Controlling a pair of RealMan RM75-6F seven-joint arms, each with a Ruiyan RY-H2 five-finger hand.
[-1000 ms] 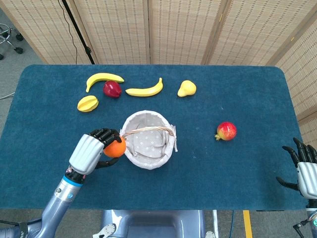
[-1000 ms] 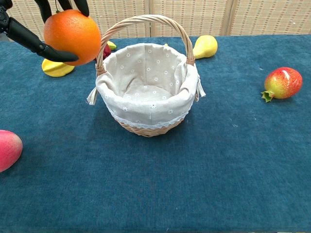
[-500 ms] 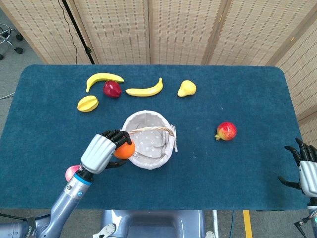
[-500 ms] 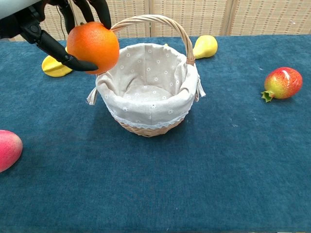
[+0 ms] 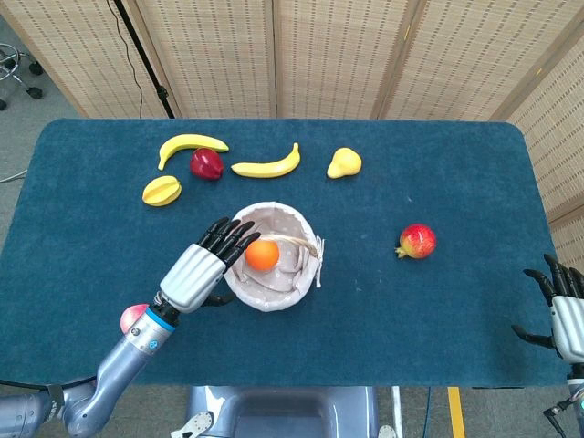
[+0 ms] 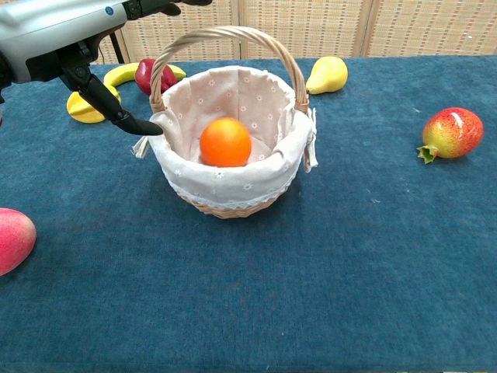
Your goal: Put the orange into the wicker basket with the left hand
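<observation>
The orange (image 5: 262, 255) (image 6: 225, 142) lies inside the wicker basket (image 5: 294, 285) (image 6: 237, 203), on its white cloth lining. My left hand (image 5: 203, 266) (image 6: 70, 35) hovers at the basket's left rim with its fingers spread and nothing in them; the thumb reaches to the cloth edge. The basket stands upright. My right hand (image 5: 566, 315) stays at the table's right front corner, fingers apart and empty; the chest view does not show it.
Two bananas (image 5: 190, 145) (image 5: 267, 165), a dark red apple (image 5: 206, 163), a yellow starfruit (image 5: 161, 191) and a pear (image 5: 344, 163) lie along the back. A red-yellow pomegranate (image 5: 417, 241) sits to the right. A pink fruit (image 6: 14, 239) lies under my left forearm.
My left hand carried the orange rightward over the rim, let it go and spread its fingers. The orange now sits in the basket, which has turned slightly.
</observation>
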